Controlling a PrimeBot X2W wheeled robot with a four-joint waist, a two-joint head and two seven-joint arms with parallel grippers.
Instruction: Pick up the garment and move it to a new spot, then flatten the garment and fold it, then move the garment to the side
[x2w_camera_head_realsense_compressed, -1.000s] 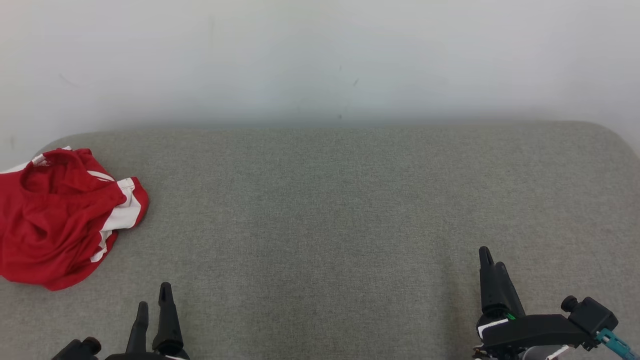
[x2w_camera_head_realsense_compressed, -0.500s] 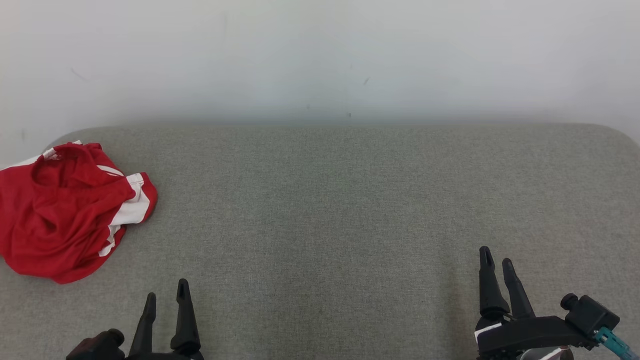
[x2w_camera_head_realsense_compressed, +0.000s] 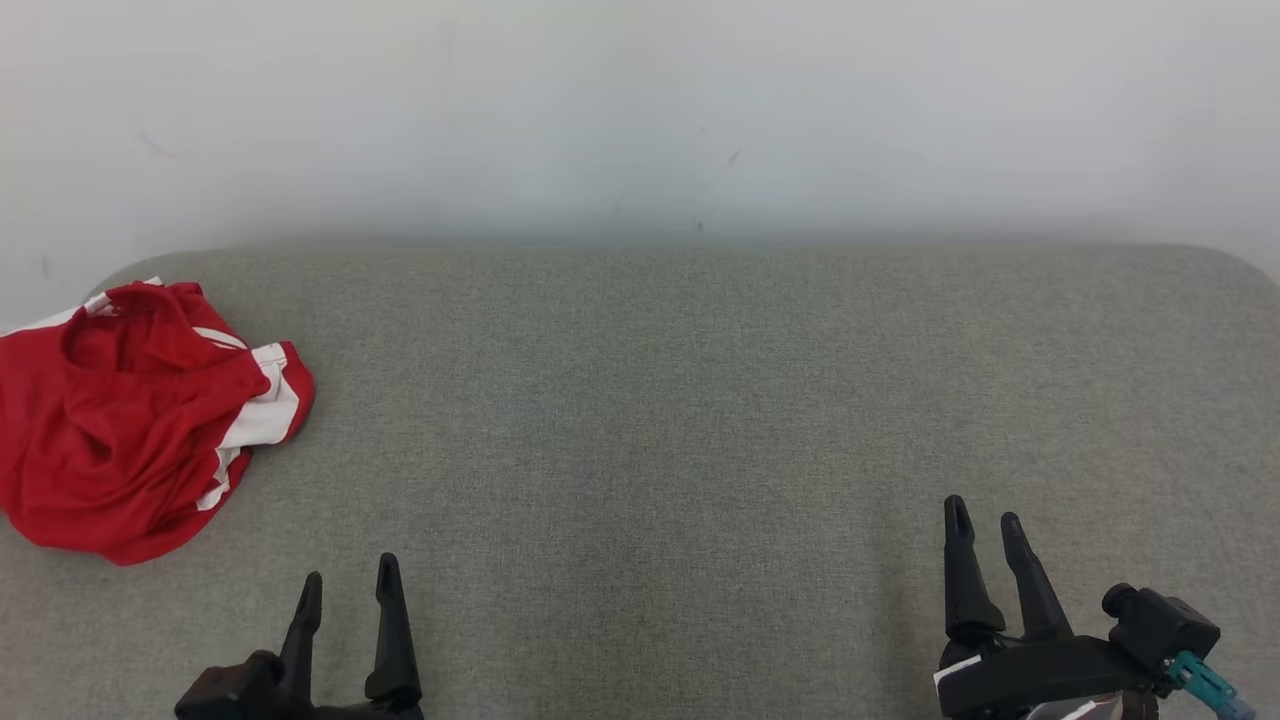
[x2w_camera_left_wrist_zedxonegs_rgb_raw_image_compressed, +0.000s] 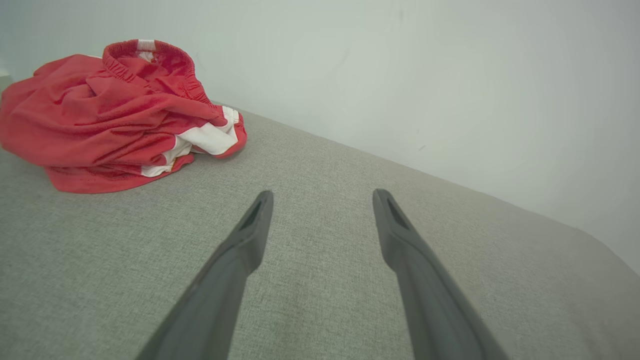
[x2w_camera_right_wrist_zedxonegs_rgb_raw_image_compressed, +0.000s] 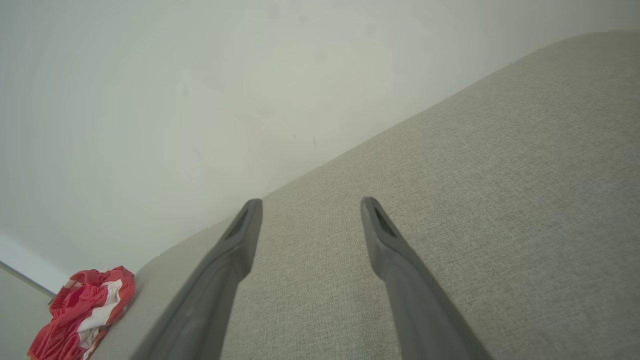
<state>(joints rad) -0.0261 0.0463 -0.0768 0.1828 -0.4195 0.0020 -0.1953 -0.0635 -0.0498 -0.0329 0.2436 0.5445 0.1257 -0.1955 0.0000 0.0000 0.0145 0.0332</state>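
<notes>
One crumpled red fabric garment (x2w_camera_head_realsense_compressed: 140, 420) with white side stripes lies heaped at the left end of the grey cloth-covered counter (x2w_camera_head_realsense_compressed: 700, 400), with its gathered elastic waistband toward the counter's far edge. The step in hand looks to be the first pick-up, not yet begun.

To do it well, the arm on that side of the counter should come over the heap and pinch a raised fold or the waistband rather than a flat hem. It should close deep enough to catch more than one thin layer, then lift the cloth clear of the counter before carrying it, so nothing drags. The heap reaches the counter's left edge, so a sideways push could send it off.

The left tool (x2w_camera_head_realsense_compressed: 350, 572) hangs over the counter's near edge, left of the middle, with its two long dark fingers spread wide, holding nothing. The right tool (x2w_camera_head_realsense_compressed: 983, 512) hangs over the near edge toward the counter's right end, likewise wide open and empty.
</notes>
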